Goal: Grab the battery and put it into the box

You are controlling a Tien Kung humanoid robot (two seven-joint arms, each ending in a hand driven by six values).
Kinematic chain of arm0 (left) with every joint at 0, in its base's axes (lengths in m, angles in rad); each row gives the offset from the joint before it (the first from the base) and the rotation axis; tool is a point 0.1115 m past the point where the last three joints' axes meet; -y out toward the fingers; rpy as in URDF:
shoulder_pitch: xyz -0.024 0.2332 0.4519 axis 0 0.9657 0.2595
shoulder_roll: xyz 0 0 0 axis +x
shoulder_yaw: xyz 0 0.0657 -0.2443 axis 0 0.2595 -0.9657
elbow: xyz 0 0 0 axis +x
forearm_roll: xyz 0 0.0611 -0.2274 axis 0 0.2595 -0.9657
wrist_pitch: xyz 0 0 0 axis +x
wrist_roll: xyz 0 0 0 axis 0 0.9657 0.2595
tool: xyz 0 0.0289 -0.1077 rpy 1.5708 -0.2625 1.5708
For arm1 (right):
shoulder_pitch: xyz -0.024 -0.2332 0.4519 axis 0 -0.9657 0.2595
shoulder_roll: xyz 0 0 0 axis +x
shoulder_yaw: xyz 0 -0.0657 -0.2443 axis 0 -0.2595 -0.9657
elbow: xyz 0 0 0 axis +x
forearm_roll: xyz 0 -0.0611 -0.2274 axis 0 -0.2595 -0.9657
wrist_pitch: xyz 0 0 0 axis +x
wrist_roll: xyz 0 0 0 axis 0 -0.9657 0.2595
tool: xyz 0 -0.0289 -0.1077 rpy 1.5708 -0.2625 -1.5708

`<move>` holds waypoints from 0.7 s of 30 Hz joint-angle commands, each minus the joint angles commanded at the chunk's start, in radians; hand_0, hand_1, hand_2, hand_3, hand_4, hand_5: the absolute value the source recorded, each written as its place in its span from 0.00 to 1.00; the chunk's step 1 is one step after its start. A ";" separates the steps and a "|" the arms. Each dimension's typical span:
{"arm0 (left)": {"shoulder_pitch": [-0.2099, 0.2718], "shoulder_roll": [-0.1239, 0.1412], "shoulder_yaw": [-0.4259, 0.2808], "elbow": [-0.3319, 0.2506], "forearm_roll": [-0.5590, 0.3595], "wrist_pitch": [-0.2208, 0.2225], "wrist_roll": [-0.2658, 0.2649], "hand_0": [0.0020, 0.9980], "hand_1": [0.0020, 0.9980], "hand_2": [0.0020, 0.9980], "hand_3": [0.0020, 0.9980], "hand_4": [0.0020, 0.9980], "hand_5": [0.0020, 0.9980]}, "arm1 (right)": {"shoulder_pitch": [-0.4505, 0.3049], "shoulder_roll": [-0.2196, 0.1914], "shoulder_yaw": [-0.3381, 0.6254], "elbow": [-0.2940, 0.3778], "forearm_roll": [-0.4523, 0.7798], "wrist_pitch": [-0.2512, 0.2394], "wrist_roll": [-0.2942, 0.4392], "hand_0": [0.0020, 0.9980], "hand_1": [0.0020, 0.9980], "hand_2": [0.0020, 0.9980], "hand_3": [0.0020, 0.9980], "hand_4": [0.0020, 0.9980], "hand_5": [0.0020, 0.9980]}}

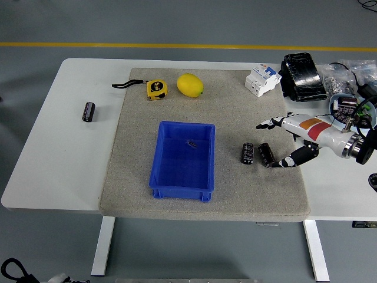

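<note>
Two black cylindrical batteries lie on the grey mat right of the blue box (181, 159): one (248, 153) upright-looking, the other (265, 154) just right of it. A third black battery (88, 111) lies on the bare white table at far left. My right hand (275, 143) comes in from the right, fingers spread and empty; its thumb tip sits right beside the right-hand battery, its fingers point left above it. The blue box is open-topped with a small dark item inside. A bit of my left arm shows at the bottom left corner.
On the mat's far edge lie a yellow tape measure (156, 88) with black strap and a yellow lemon (190, 85). A white circuit breaker (262, 79), a black pack (303, 76) and bags of parts (353, 88) crowd the table's right rear corner.
</note>
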 joint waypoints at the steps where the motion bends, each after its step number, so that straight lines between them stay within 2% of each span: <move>1: 0.000 0.000 -0.001 0.000 0.000 0.000 0.000 0.62 0.58 0.63 0.72 0.72 0.69 | 0.005 0.002 -0.005 -0.004 -0.018 0.000 0.000 0.79 0.73 0.77 0.81 1.00 0.17; 9: 0.002 0.004 -0.008 -0.003 0.008 -0.004 0.004 0.61 0.57 0.62 0.72 0.72 0.69 | 0.062 0.036 -0.071 -0.065 -0.070 -0.005 0.002 0.79 0.73 0.77 0.80 1.00 0.17; 21: 0.006 0.012 -0.022 -0.012 0.031 -0.019 0.019 0.60 0.57 0.60 0.72 0.72 0.69 | 0.087 0.085 -0.105 -0.149 -0.090 -0.014 0.000 0.79 0.72 0.76 0.81 1.00 0.18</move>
